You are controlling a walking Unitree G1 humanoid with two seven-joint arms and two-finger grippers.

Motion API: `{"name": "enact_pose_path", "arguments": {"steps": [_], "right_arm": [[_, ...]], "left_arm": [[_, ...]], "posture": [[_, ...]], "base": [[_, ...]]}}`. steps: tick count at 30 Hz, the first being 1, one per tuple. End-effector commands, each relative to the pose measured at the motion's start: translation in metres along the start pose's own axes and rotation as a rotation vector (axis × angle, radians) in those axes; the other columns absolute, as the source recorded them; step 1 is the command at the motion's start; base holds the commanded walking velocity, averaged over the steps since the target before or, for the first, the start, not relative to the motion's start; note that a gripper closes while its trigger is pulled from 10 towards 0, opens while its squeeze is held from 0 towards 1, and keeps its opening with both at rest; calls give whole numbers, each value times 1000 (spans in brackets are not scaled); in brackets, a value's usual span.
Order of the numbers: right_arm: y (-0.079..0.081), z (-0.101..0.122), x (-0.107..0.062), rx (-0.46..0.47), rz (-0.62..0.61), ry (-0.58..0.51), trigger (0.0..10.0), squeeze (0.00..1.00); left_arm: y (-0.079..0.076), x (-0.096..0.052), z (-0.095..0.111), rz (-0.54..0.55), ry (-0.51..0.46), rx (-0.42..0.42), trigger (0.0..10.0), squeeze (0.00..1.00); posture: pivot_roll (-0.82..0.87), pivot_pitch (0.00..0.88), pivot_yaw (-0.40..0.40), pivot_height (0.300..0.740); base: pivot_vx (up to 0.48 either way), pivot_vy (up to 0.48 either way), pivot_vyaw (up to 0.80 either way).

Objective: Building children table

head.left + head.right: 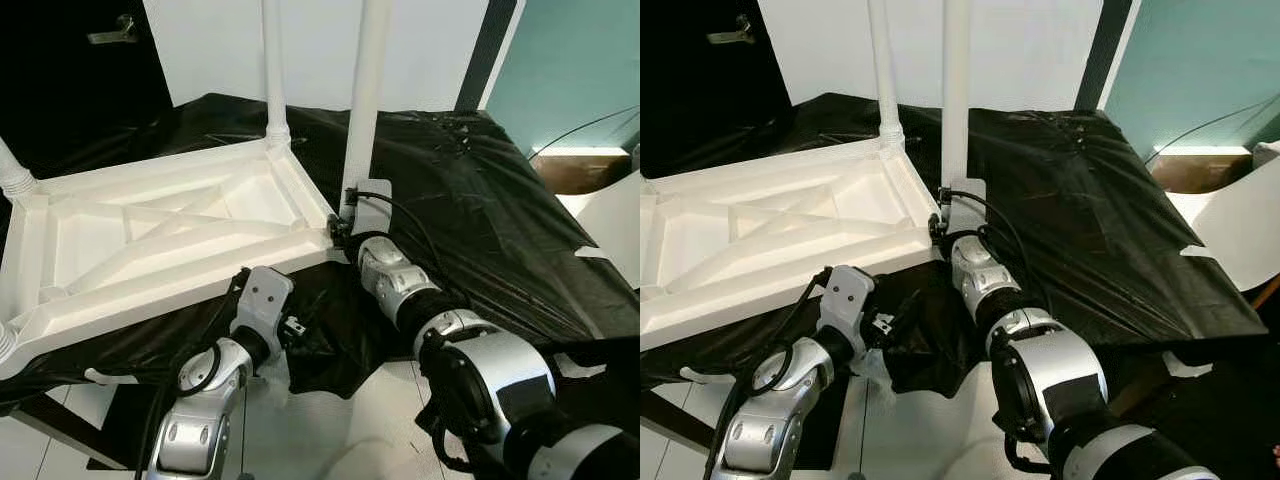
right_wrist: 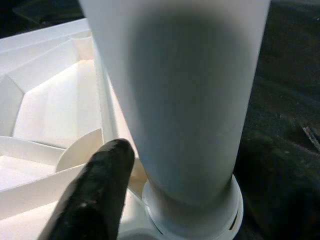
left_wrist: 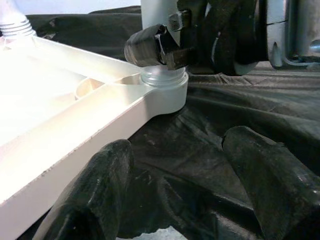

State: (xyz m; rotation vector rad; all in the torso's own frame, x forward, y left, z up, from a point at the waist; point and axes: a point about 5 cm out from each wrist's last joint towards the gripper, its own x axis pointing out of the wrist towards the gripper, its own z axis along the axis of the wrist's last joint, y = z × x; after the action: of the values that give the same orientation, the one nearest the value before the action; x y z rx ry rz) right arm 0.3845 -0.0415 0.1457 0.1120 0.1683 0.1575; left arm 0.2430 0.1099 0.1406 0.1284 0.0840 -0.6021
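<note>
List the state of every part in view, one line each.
Tabletop: upside down on the black sheet.
Near leg: upright in its corner socket.
Far leg: upright, fitted.
Right gripper: clamped on near leg's base.
Left gripper: open, empty.

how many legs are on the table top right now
4 in view: one at the near right corner held by the right gripper, one at the far right corner, stubs at the far left and near left.
</note>
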Motion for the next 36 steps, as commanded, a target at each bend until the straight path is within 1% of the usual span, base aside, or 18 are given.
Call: {"name": "enact_pose_path", "arguments": {"steps": [1,7,8,9,10,11,16,18,21,24,25,26,27,28,29,31,32,36], "right_arm": [[-2,0,-1,0,5,-23,10000,1000],[-8,-7,-4,-10,14,-29,10000,1000],[-11,-10,-6,-23,17,-30,10000,918],[-14,-13,-8,-36,21,-27,10000,239],[-14,-13,-8,-36,21,-27,10000,239],[-16,-16,-9,-40,26,-21,10000,0],[-24,-33,-19,-46,50,18,10000,0],[-24,-35,-20,-43,54,26,10000,0],[-16,-42,-24,-16,106,60,10000,0],[-13,-43,-24,-8,122,67,10000,0],[-7,-43,-25,7,155,77,10000,0],[-7,-43,-25,7,155,77,10000,0],[1,-43,-26,16,197,83,10000,0],[1,-43,-26,16,197,83,10000,0],[13,-43,-30,39,272,95,10000,0],[13,-43,-30,39,272,95,10000,0],[18,-43,-31,51,301,99,10000,0],[28,-41,-36,72,363,106,10000,0]], "left_arm": [[4,1,0,61,11,4,10000,0],[7,-1,1,70,8,13,10000,0],[8,-1,3,74,5,19,10000,0],[10,-3,4,78,2,24,10000,0],[10,-3,4,78,2,24,10000,0],[12,-4,5,84,0,30,10000,0],[26,-12,8,123,3,55,10000,0],[29,-14,8,129,4,59,10000,0],[41,-21,10,168,11,85,10000,0],[43,-22,10,178,10,92,10000,0],[47,-23,12,201,5,103,10000,0],[47,-23,12,201,5,103,10000,0],[51,-25,14,227,-5,113,10000,0],[51,-25,14,227,-5,113,10000,0],[59,-28,18,286,-21,117,10000,0],[59,-28,18,286,-21,117,10000,0],[61,-30,19,307,-28,120,10000,0],[66,-34,21,350,-41,130,10000,0]], "posture": [[165,0,-74,740],[165,0,-74,740],[163,0,-76,740],[164,0,-78,740],[164,0,-78,740],[164,0,-78,740],[164,0,-78,740],[164,0,-78,740],[168,0,-74,740],[168,0,-74,740],[168,0,-74,740],[168,0,-74,740],[176,0,-75,740],[176,0,-75,740],[176,0,-75,740],[176,0,-75,740],[188,0,-80,740],[197,0,-88,740]], "base": [[0,0,0],[0,0,0],[0,0,0],[0,0,0],[0,0,0],[0,0,0],[0,0,0],[0,0,0],[0,0,0],[0,0,0],[0,0,0],[0,0,0],[0,0,0],[0,0,0],[0,0,0],[0,0,0],[0,0,0],[0,0,0]]}}
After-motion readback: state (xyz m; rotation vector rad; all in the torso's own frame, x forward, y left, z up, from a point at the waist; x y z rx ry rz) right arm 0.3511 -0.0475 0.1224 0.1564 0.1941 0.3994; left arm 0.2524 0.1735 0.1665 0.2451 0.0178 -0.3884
